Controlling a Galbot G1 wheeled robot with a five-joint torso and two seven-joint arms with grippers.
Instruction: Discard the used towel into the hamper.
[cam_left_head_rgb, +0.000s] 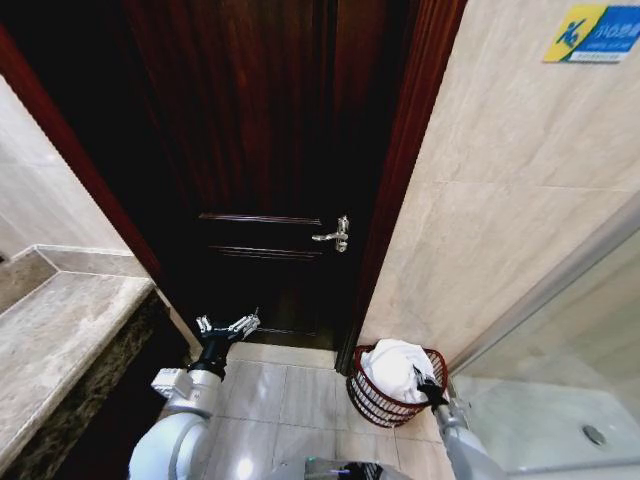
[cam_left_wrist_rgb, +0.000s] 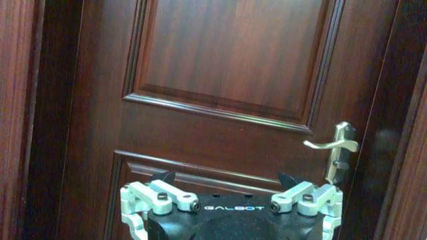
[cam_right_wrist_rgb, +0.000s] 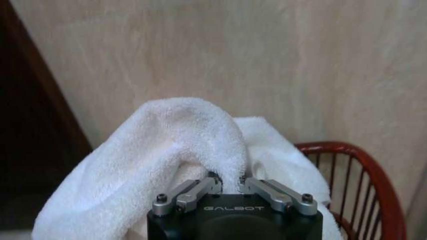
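Right gripper pinches a fold of the towel over the hamper. The towel looks soft and light, best held by a bunched fold. Left gripper hangs spread, empty, near the door.

A rumpled white towel heaps above the rim of the round reddish-brown hamper.

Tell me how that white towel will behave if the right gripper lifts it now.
Likely floppy: the towel already drapes in a soft hump over the right gripper. Probably light, bulky terry, unlikely to slip. Its loose ends may snag the hamper rim.
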